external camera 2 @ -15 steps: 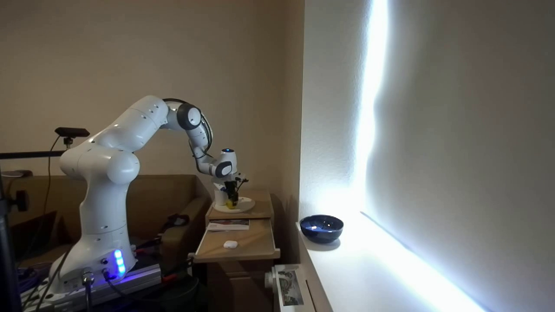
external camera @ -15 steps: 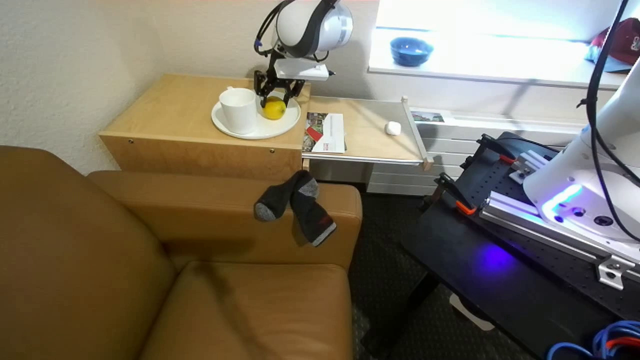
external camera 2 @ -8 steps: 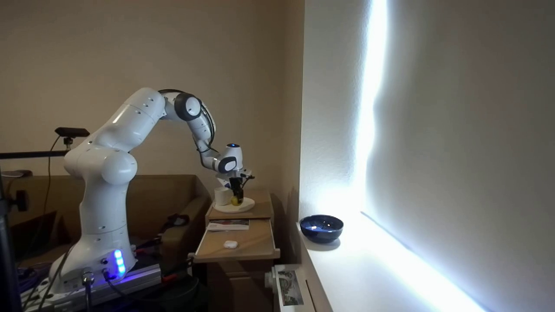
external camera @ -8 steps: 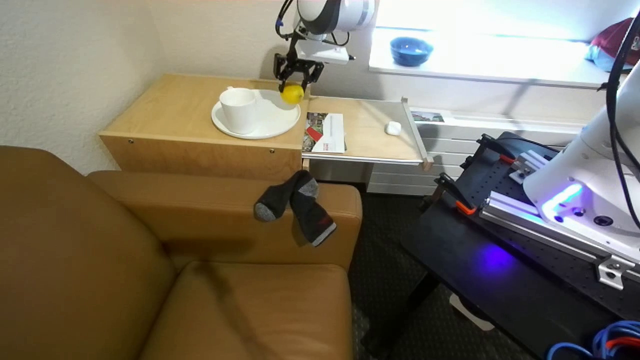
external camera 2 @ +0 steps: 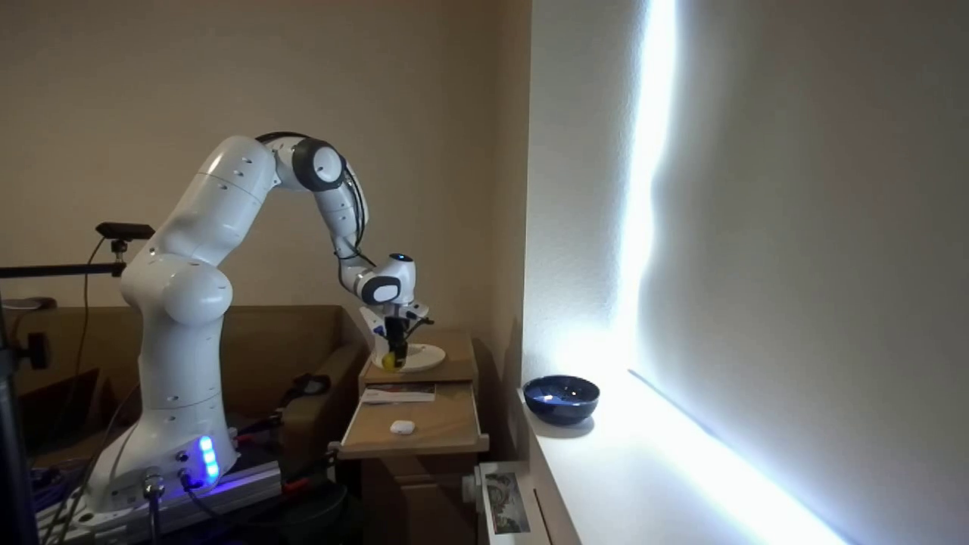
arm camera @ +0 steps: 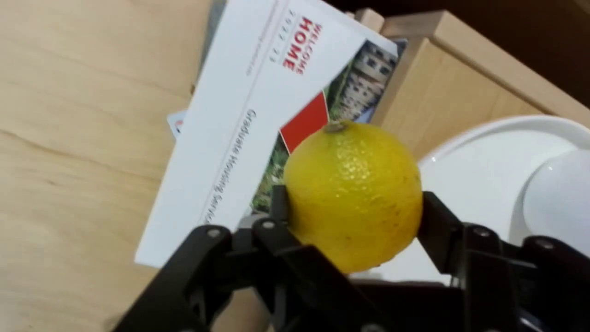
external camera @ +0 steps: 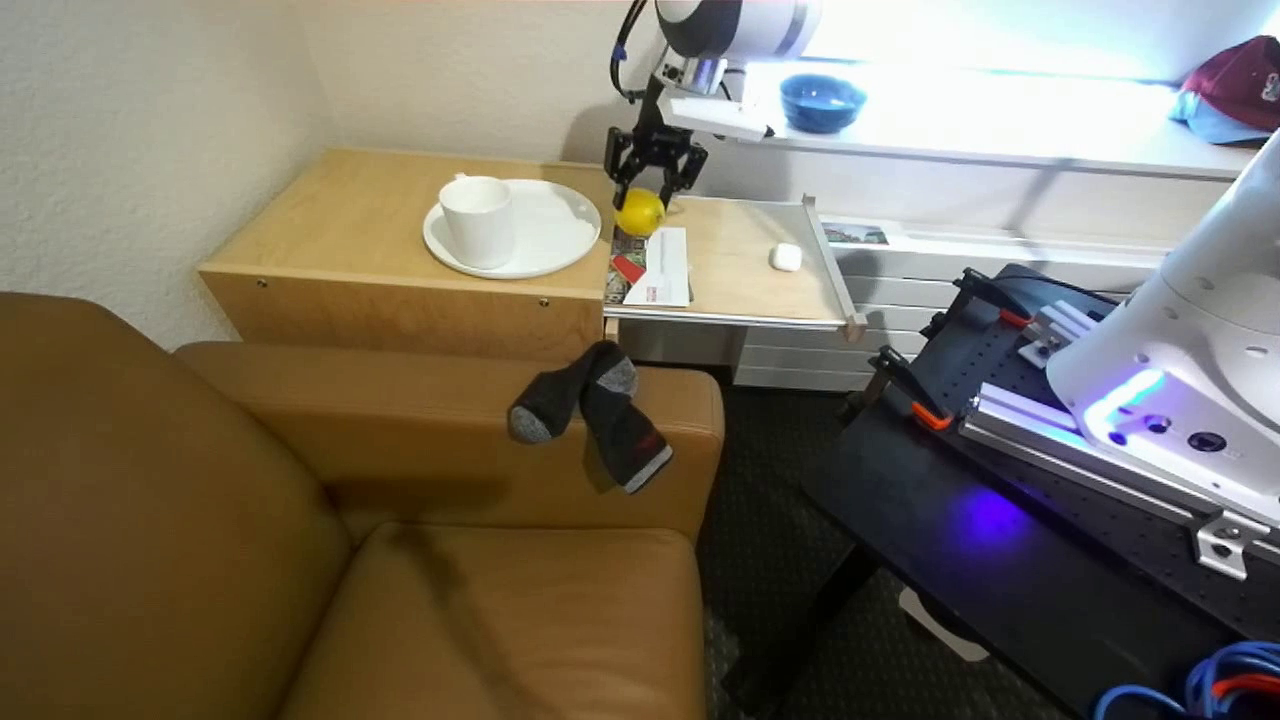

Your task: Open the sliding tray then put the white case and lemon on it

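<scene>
A pale wall [external camera: 450,80] is backing a light wooden side table [external camera: 370,205] at upper left in an exterior view, its flat beige sliding tray [external camera: 740,285] jutting out at upper centre, bearing the tiny, rounded white case [external camera: 786,257]. Left of that, a black gripper [external camera: 643,198] is holding the small round yellow lemon [arm camera: 352,198] aloft, fingers [arm camera: 440,230] parted to the lemon's width. It is probably feeling light, firm and waxy-slick; pinching its waist, as here, is looking safest.

"WELCOME HOME", "2022 23" and "Graduate Housing Servic…" on the brochure [arm camera: 260,99], small print illegible
</scene>
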Action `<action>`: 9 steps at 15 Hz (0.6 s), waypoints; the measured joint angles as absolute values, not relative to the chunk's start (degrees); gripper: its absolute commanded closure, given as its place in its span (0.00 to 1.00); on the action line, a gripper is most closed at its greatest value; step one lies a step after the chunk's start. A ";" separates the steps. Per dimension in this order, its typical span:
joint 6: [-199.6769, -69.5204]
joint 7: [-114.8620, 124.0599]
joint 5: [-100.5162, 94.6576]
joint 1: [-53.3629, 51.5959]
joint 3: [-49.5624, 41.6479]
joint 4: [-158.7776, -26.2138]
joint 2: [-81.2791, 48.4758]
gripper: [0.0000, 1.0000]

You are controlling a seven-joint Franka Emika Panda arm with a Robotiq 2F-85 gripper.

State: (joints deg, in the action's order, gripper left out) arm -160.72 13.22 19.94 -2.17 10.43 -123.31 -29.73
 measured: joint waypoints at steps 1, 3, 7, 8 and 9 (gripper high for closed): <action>-160.75 13.26 20.48 -2.02 10.24 -125.79 -28.91 0.56; -162.48 14.68 20.73 -2.23 8.87 -130.93 -27.55 0.56; -167.84 20.14 20.59 -4.48 3.11 -141.71 -25.37 0.56; -169.07 21.26 20.59 -4.99 1.96 -143.88 -25.21 0.56; -170.19 22.23 20.62 -5.28 1.31 -145.53 -25.21 0.56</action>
